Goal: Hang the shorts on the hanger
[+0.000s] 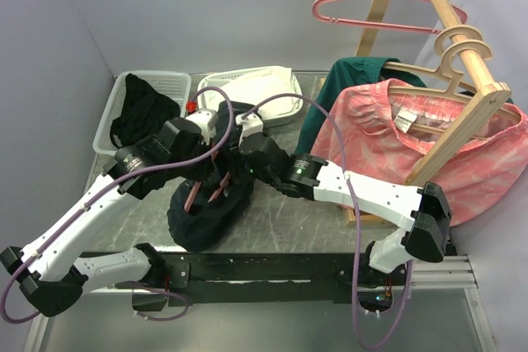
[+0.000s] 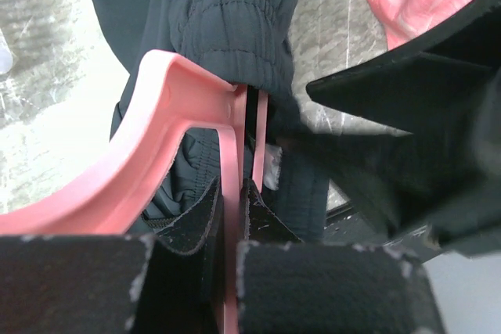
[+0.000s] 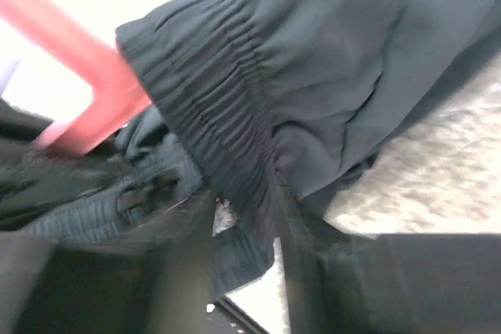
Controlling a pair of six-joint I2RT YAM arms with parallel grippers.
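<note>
Seen from overhead, two white-and-black robot arms meet over a grey marbled worktop point(image 1: 297, 212). Between them a pair of dark shorts with a gathered elastic waistband point(image 1: 206, 220) lies bunched near the front edge of the worktop.

The left claw point(image 2: 232, 201) is closed on a thin bar of a thin pink plastic clothes hanger point(image 2: 156, 138). In the left wrist view, the hanger's broad curved shoulder runs down to the left, and the shorts' waistband drapes over the top of it. In the overhead view, strips of the pink hanger show within the folds of the shorts.

The right claw point(image 3: 244, 224) is closing on the shorts' waistband. The gathered fabric fills the gap between its two black fingers point(image 3: 313, 263), and part of the pink hanger shows just beside it on the left.

At the back right, a pale wooden rack point(image 1: 374, 18) carries a second pink hanger point(image 1: 388, 7), pale wooden hangers point(image 1: 452, 45) and a pink patterned garment point(image 1: 388, 142). A small white label point(image 1: 403, 121) sits at the garment's neckline, its writing too small to read. A teal garment point(image 1: 330, 113) hangs beside it. At the back left, a white mesh basket point(image 1: 111, 117) holds a black garment point(image 1: 144, 109), and just to its right lies a heap of white cloth point(image 1: 252, 88).
</note>
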